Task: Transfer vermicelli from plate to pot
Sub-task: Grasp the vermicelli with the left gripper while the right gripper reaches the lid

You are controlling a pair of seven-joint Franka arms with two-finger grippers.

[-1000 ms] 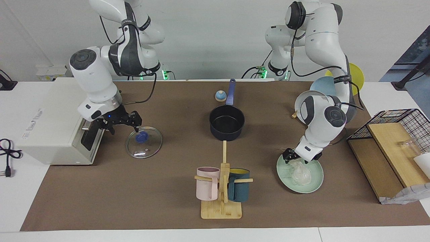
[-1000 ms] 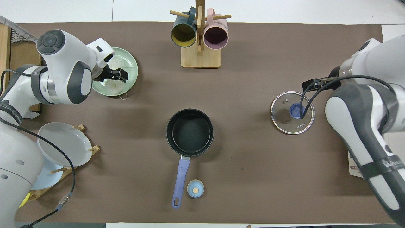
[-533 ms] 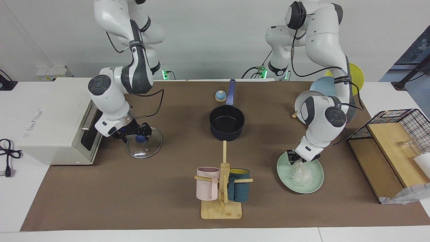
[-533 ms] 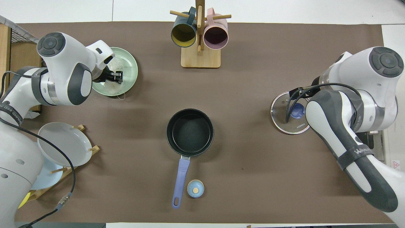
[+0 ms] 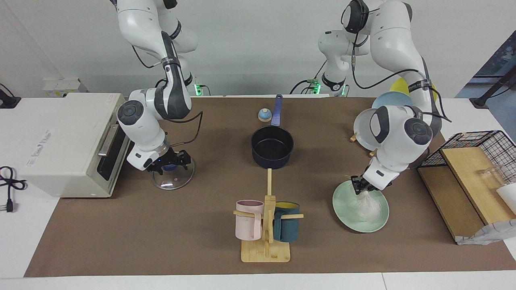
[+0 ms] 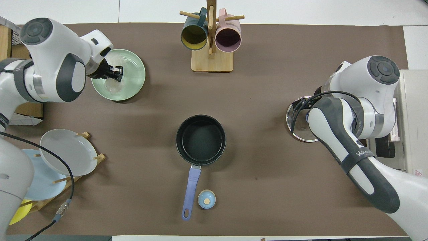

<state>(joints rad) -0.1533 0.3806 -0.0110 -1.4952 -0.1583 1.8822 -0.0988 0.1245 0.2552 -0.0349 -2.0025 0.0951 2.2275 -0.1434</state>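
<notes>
Left gripper (image 5: 360, 188) pinched tight on a clump of translucent white vermicelli (image 5: 367, 204) over the round mint-green plate (image 5: 346, 212), which sits near the table's left-arm end. Right gripper (image 5: 171, 164), jaws spread wide, is low over the round glass lid (image 5: 174, 182). The dark navy saucepan (image 5: 272, 150), empty, stands mid-table, nearer the robots than the wooden mug rack (image 5: 267, 237).

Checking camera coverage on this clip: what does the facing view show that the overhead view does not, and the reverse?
Only the facing view shows the right claw open over the glass lid's blue knob; from overhead the right arm covers both. Only the overhead view shows the pot's whole black inside, empty. Both show the left claw shut on the vermicelli over the mint-green plate.
</notes>
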